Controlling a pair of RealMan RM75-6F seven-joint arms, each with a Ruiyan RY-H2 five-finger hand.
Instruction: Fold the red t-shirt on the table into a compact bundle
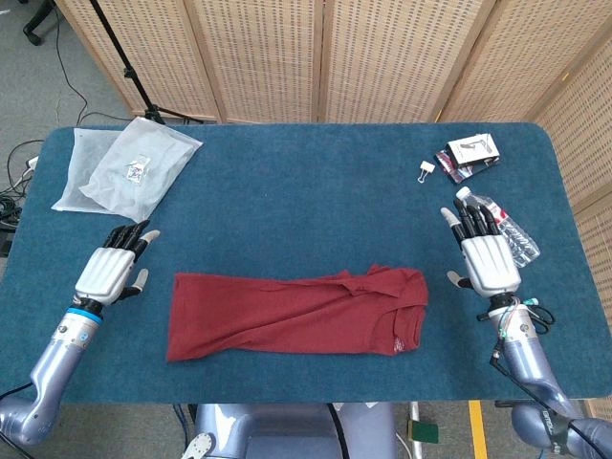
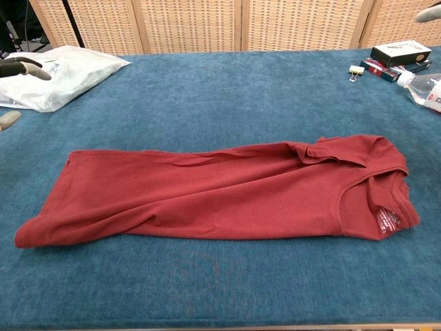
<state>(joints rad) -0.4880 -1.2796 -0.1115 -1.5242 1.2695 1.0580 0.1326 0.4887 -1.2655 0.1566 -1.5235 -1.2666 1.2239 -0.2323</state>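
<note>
Red t-shirt (image 1: 296,313) w/ pale neck label, on teal-blue bench (image 1: 306,191). Silver robot hand (image 1: 490,263) & its twin (image 1: 108,271), black fingers. Clear plastic bag (image 1: 129,167), tan woven screens (image 1: 325,57).
</note>
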